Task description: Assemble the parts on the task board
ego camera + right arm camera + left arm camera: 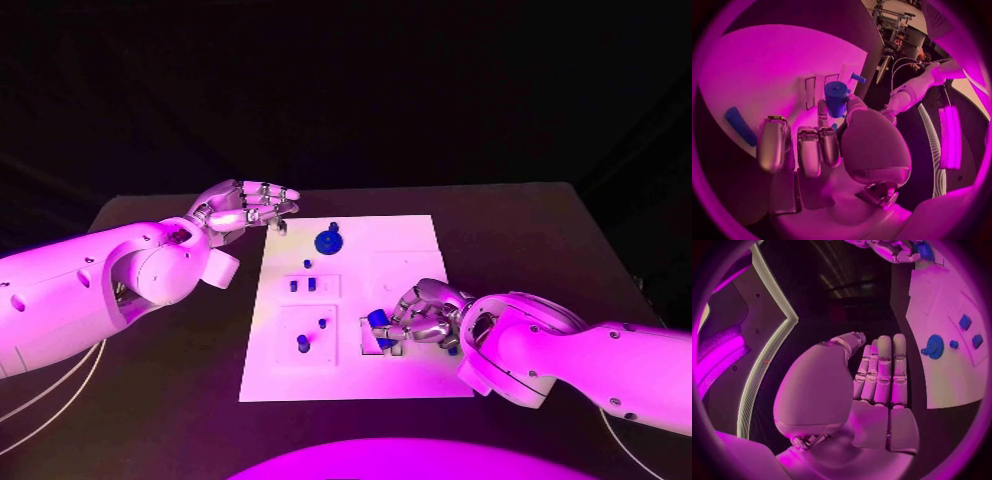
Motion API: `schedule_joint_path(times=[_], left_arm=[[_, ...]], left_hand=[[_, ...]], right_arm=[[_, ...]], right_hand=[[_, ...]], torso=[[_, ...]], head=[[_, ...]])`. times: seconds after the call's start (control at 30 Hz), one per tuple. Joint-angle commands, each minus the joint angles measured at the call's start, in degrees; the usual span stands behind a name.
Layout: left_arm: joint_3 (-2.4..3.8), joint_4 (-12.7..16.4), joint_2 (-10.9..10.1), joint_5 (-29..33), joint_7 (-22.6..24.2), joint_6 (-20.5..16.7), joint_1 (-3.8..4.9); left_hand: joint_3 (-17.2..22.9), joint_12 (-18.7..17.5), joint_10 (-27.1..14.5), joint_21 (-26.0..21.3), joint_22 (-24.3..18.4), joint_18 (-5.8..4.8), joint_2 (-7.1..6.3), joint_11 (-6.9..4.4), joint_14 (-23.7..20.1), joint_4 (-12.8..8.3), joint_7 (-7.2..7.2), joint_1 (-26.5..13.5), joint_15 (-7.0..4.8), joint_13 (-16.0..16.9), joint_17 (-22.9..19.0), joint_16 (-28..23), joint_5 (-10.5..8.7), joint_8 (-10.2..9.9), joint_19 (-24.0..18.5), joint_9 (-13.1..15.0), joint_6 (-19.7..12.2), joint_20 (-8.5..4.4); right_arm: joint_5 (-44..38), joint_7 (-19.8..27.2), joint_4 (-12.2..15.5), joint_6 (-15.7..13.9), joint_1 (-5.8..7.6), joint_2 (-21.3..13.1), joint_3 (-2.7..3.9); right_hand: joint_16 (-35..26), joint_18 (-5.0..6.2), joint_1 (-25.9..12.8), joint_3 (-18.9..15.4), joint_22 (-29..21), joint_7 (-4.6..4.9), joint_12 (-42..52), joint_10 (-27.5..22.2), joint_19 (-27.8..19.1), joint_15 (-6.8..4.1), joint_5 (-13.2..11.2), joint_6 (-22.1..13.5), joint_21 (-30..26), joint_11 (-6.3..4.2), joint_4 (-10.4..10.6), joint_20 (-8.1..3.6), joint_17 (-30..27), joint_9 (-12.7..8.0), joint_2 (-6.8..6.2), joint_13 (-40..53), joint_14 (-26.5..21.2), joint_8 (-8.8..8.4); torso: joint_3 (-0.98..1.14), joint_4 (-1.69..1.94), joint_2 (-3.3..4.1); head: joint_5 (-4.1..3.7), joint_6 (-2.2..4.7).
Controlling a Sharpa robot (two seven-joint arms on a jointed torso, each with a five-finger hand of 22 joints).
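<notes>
The right robot hand [421, 318] hides much of the blue part [378, 320] under its fingers.

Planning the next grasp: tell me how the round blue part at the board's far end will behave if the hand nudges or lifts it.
The round blue part looks like a flat disc with a central knob, so it would probably slide, not roll, across the smooth task board. It seems rigid and light. The raised knob likely offers the open left hand its easiest pinch.

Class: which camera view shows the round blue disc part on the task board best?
The left wrist view: the disc lies unobstructed on the task board. The head view shows it small; I cannot pick it out in the right wrist view.
</notes>
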Motion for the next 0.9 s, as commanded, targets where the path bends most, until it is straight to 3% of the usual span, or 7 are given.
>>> schedule_joint_path(times=[0.03, 0.73, 0.83, 0.9], left_arm=[[0.03, 0.19, 0.01, 0.17, 0.25, 1.17, 0.02], [0.03, 0.34, -0.2, 0.16, 0.03, 1.22, 0.03], [0.03, 0.36, -0.21, 0.1, -0.16, 1.42, 0.03], [0.03, 0.38, -0.21, 0.06, -0.25, 1.54, 0.03]], left_hand=[[0.05, 0.23, -0.53, -0.19, -0.06, 0.81, 0.4, -0.04, -0.05, -0.32, 0.21, 0.11, 0.05, -0.05, -0.04, -0.18, 0.25, 0.38, 0.03, -0.07, -0.17, 0.17], [0.05, 0.23, -0.53, -0.19, -0.06, 0.81, 0.4, -0.04, -0.05, -0.32, 0.21, 0.11, 0.05, -0.05, -0.04, -0.18, 0.25, 0.38, 0.03, -0.07, -0.17, 0.17], [0.13, 0.23, -0.56, -0.18, -0.03, 0.8, 0.48, -0.02, -0.07, -0.41, 0.24, 0.15, 0.05, -0.08, -0.04, -0.25, 0.27, 0.4, 0.05, -0.09, -0.2, 0.15], [0.14, 0.23, -0.57, -0.18, -0.03, 0.8, 0.48, -0.02, -0.06, -0.42, 0.24, 0.15, 0.05, -0.08, -0.04, -0.25, 0.27, 0.4, 0.06, -0.1, -0.21, 0.15]], right_arm=[[-0.67, -0.72, -0.2, 0.94, -0.1, 0.23, 0.0], [-2.69, -1.42, -2.35, 2.23, -0.74, 2.21, -0.15], [-3.57, -1.47, -2.79, 1.6, -0.77, 2.45, -0.15], [-3.9, -1.5, -3.02, 1.33, -0.78, 2.61, -0.16]], right_hand=[[0.14, -0.61, -0.37, -0.17, 11.23, -0.33, -0.15, 4.02, 2.3, -0.1, -0.16, 0.41, -0.03, 0.13, -0.05, -0.09, 12.27, 0.29, -0.38, 11.61, 5.42, 0.14], [0.05, -0.54, -1.4, -0.65, 11.14, -0.44, -0.4, 3.9, 2.21, -0.16, -0.07, 0.55, -0.43, 0.03, -0.08, -0.1, 11.99, 0.49, -0.54, 11.4, 5.36, 0.39], [0.04, -0.53, -2.27, -1.08, 11.12, -0.46, -0.49, 3.86, 2.18, -0.18, -0.61, 0.52, -0.51, 0.01, -0.04, -0.11, 11.96, 0.62, -0.62, 11.35, 5.35, 0.51], [0.01, -0.51, -3.18, -1.68, 11.1, -0.51, -0.56, 3.84, 2.16, -0.21, -2.38, 0.49, -0.58, -0.03, -0.05, -0.14, 11.91, 0.84, -0.6, 11.34, 5.34, 0.74]], torso=[[0.0, -0.01, -0.05], [0.02, -0.02, -0.05], [0.05, -0.05, -0.03], [0.07, -0.03, -0.02]], head=[[0.02, -0.03], [0.31, -0.22], [0.34, -0.2], [0.34, -0.16]])
